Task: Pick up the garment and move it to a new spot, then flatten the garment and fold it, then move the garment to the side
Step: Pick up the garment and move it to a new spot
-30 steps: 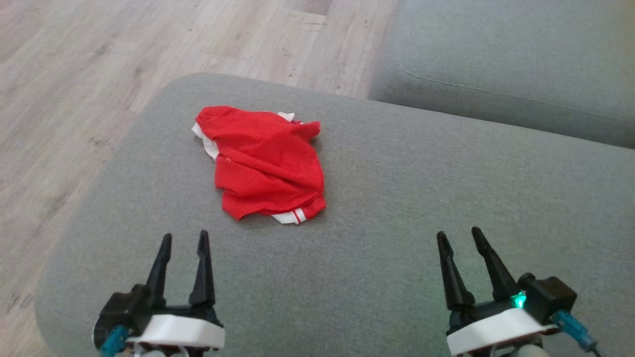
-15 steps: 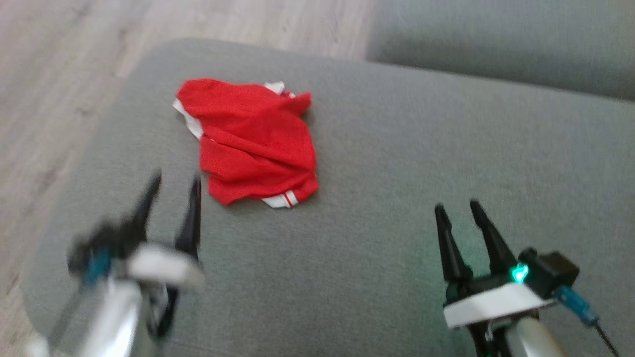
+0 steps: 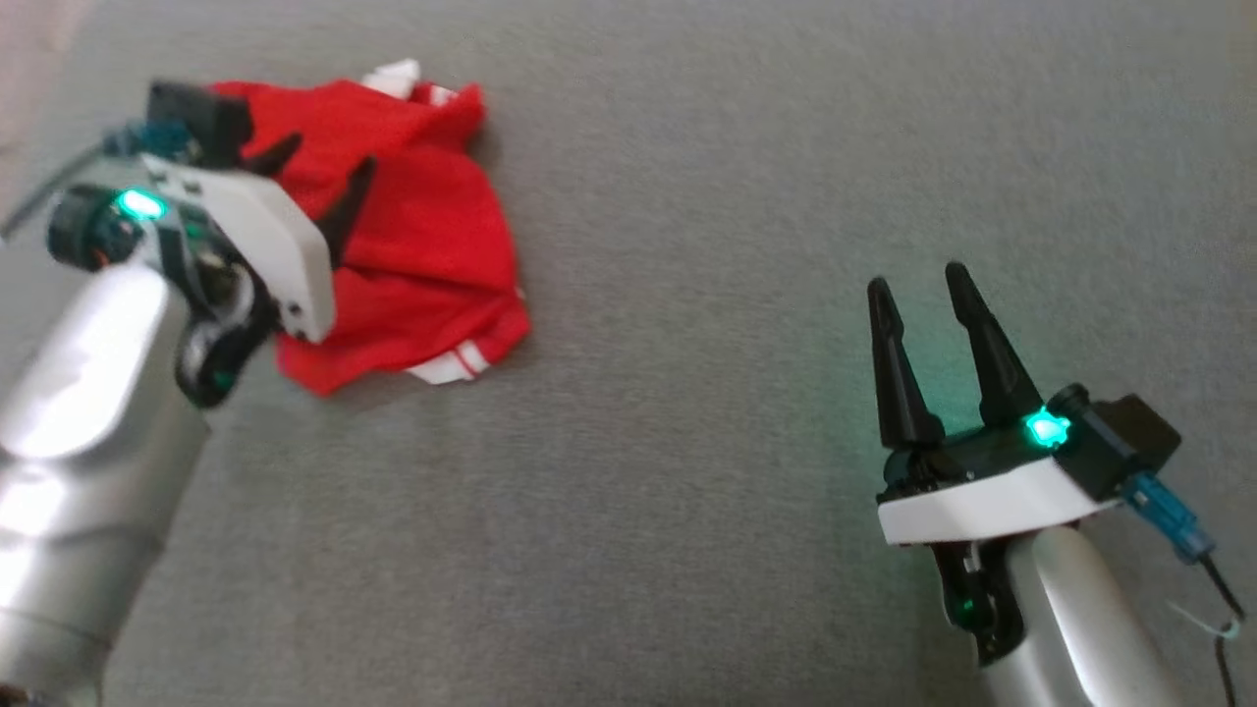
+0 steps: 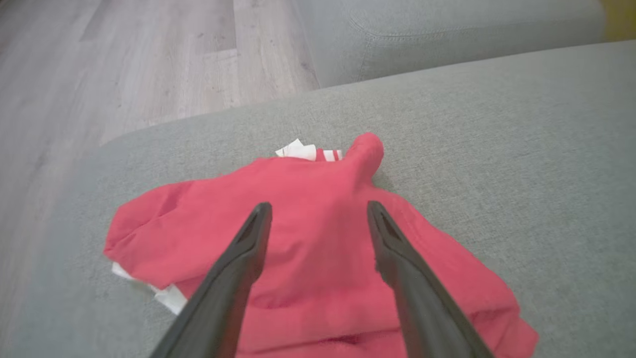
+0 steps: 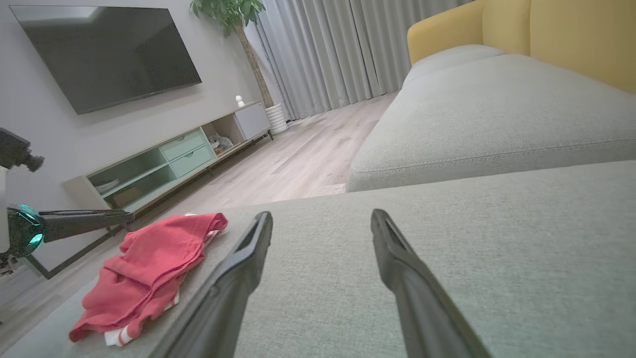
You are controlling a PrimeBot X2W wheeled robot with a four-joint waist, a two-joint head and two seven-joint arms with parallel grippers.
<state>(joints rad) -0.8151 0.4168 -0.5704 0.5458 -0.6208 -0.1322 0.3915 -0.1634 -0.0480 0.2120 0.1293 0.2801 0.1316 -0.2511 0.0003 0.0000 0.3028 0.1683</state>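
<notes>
Where garment (image 4: pixel 318 248) lies, cushion (image 4: pixel 497 124) edge seems near; cushion spreads rightward.

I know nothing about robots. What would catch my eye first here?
The crumpled red garment with white trim stands out, lying at the left of the grey sofa cushion. The left gripper hangs right over it, jaws wide open. The right gripper, also open, sits over bare cushion at the lower right, a green light glowing at its base.
</notes>
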